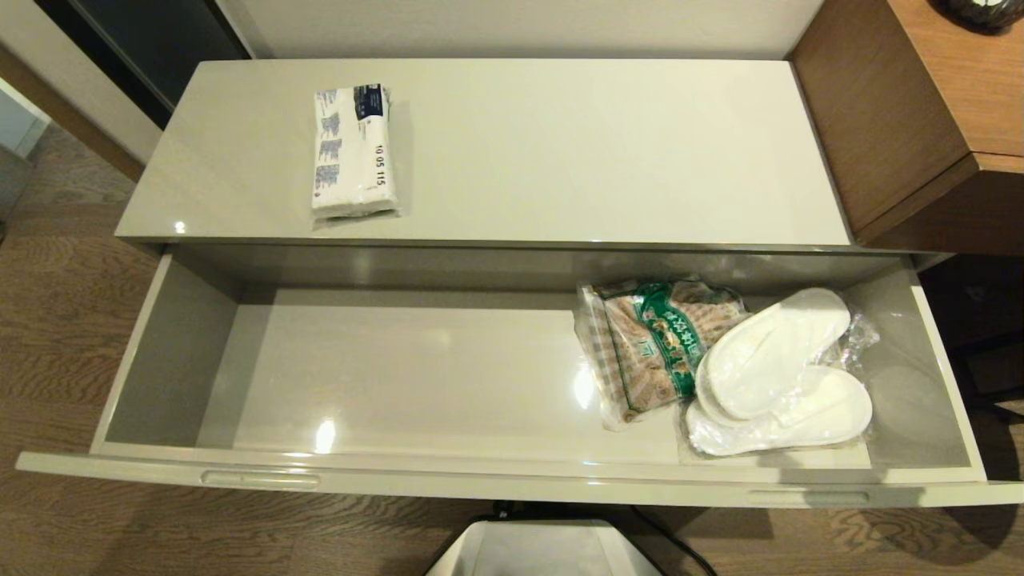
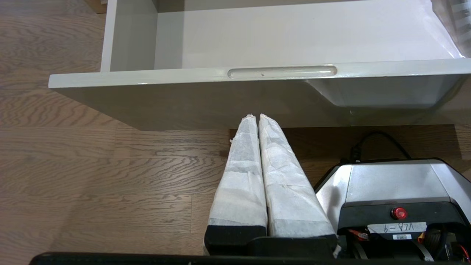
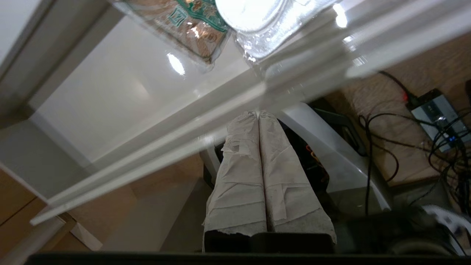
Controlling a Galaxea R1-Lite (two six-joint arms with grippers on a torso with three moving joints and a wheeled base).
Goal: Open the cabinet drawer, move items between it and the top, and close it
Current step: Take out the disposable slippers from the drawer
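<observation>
1. Only the wrist views show the hands: the left hand (image 2: 256, 116), closed and empty, lower centre below the drawer (image 2: 147, 79) front; the right hand (image 3: 257, 113), closed and empty, at the drawer rim.
2. The head view shows the white pack (image 1: 353, 150) flat at upper left on the top (image 1: 600, 144).
3. The wrapped slippers (image 1: 780, 372) lie at the drawer's right end, touching a green-brown packet (image 1: 652, 344).

The cream drawer (image 1: 172, 352) stands open, wrapped slippers (image 1: 780, 376) inside at right; the white pack (image 1: 354, 152) lies on the cabinet top (image 1: 600, 144).
</observation>
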